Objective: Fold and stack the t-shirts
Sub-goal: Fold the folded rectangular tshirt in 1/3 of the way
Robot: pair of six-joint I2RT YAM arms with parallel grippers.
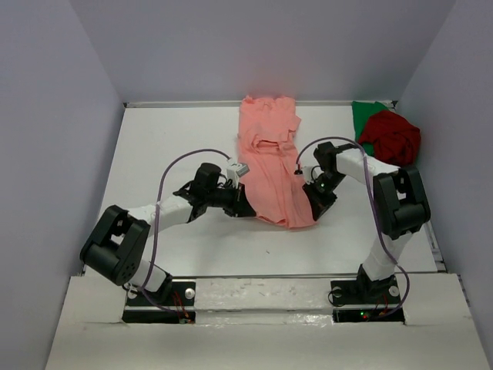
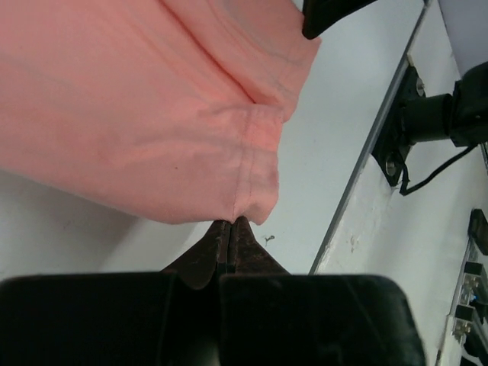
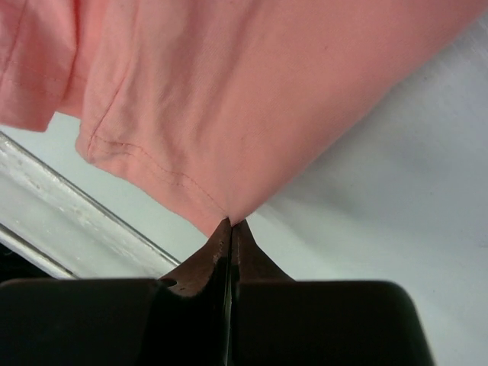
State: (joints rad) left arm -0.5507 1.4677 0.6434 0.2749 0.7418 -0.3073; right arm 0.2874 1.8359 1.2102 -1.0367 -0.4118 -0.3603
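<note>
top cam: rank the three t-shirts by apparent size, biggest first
1. salmon-pink t-shirt, stretched out along mid-table.
2. dark red t-shirt, bunched up in the far right corner.
3. green t-shirt, the smallest visible patch. The dark red one covers part of it, so its real size is unsure.

The salmon-pink shirt (image 1: pixel 269 166) is soft matt cloth, the table (image 1: pixel 154 139) smooth.

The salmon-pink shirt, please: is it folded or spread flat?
Partly folded: the shirt lies narrowed, layers overlapping; left claw and right claw pinch its hem.
</note>
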